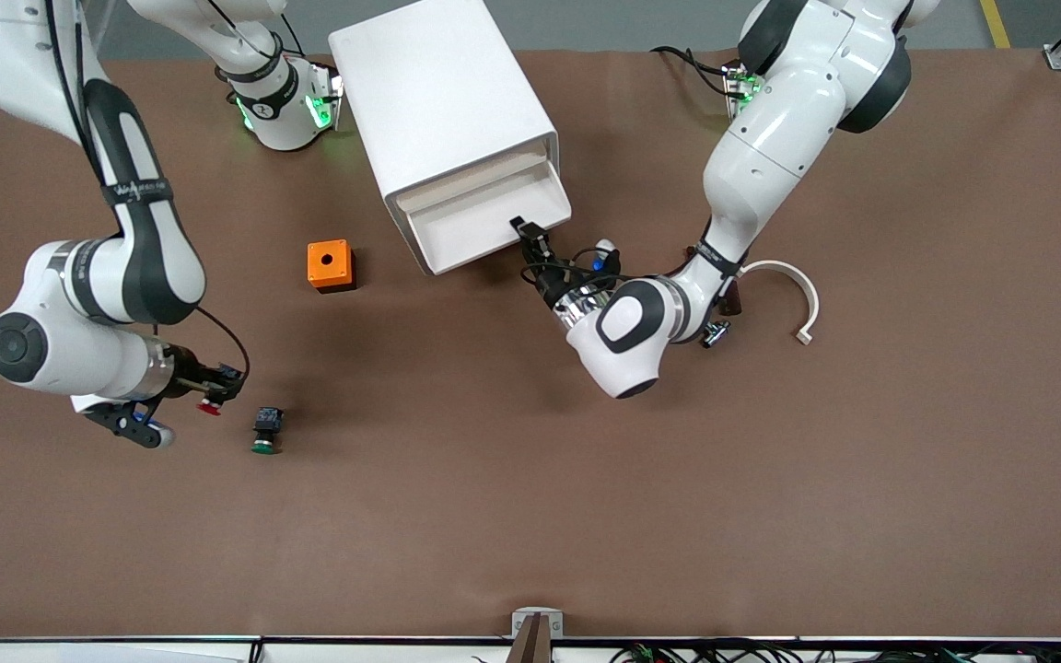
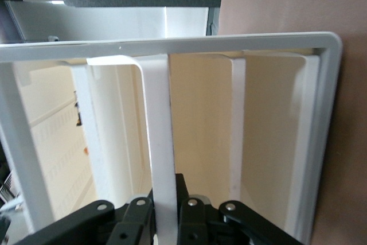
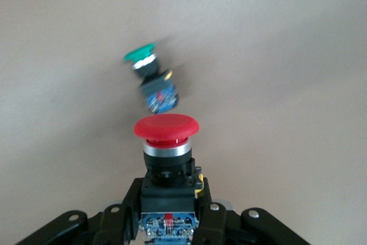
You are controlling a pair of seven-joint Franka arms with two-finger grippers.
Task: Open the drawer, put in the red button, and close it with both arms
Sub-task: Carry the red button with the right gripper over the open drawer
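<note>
The drawer stands pulled out of the white cabinet. My left gripper is shut on the drawer's cream front lip. In the left wrist view that lip runs between the closed fingers of the left gripper, with the drawer's inside past it. My right gripper hangs over the table at the right arm's end, shut on the red button. The right wrist view shows the red button with its black body clamped in the right gripper and its cap pointing away from the fingers.
A green-capped button lies on the table beside the right gripper. An orange box with a hole sits between it and the cabinet. A white curved strip lies toward the left arm's end.
</note>
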